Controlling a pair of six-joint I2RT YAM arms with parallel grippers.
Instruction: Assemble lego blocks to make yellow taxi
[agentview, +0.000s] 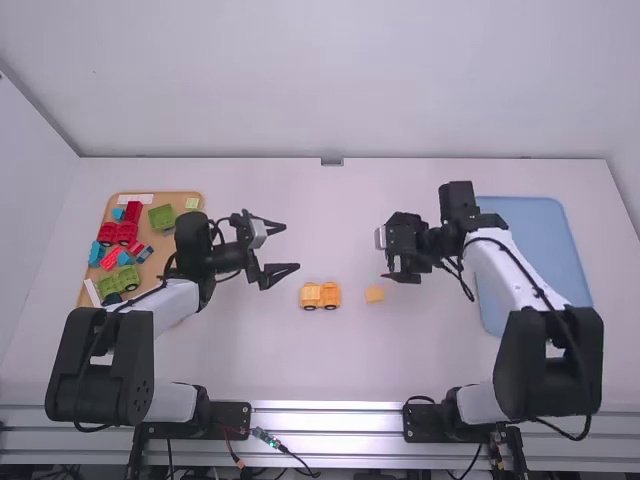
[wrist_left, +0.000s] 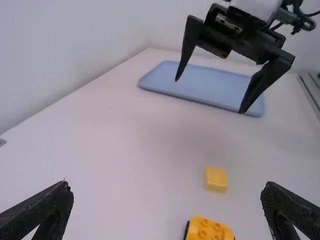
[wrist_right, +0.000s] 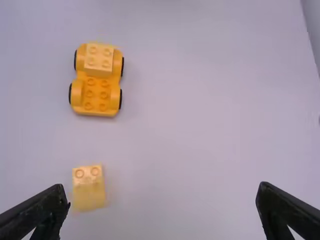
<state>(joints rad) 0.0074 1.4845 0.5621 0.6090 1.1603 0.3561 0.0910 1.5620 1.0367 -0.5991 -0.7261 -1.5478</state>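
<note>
Legible markings: none.

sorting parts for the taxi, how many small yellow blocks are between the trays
2: one mounted block on the wheeled base, one loose block right of it in the high view; another could hide under the mounted block.
</note>
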